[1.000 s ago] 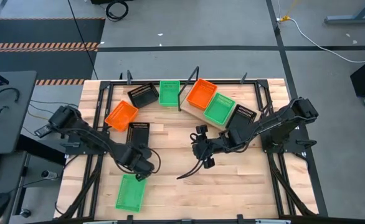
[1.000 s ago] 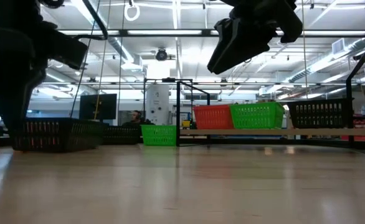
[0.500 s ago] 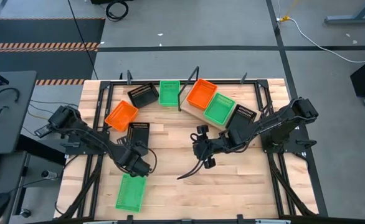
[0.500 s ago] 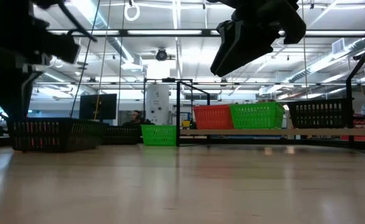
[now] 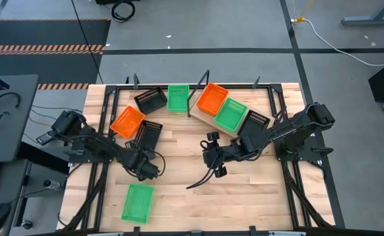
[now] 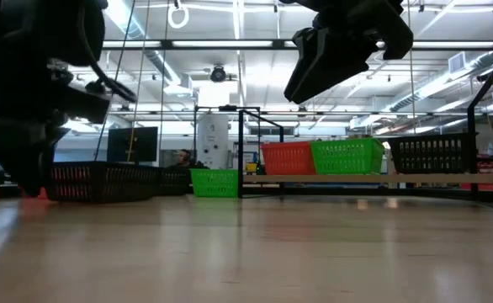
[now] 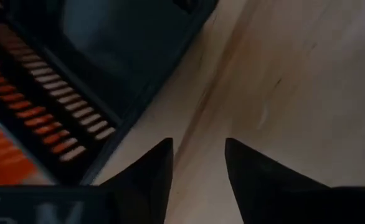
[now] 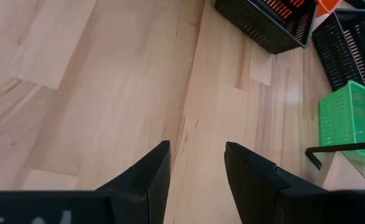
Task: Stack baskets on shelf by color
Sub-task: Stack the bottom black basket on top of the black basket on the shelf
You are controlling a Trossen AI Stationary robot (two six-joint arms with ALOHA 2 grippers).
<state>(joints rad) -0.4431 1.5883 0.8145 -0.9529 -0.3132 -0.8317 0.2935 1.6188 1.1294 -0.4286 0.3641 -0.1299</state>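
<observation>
Black basket (image 5: 147,133) lies on the desk (image 5: 244,190) just ahead of the left pincer (image 5: 147,169), touching an orange basket (image 5: 127,120) (fingers apart, nothing between). Shelf (image 5: 205,118) w/ orange, green, black baskets sits beyond the right pincer (image 5: 211,154), also apart, empty, mid-desk.

A large industrial lab or workshop hall is shown. A grey concrete floor (image 5: 198,39) with hazard-striped tape (image 5: 44,48) is seen at the upper left of the high view. Ceiling strip lights (image 6: 255,44) and distant machinery (image 6: 213,139) are seen across the low view.
</observation>
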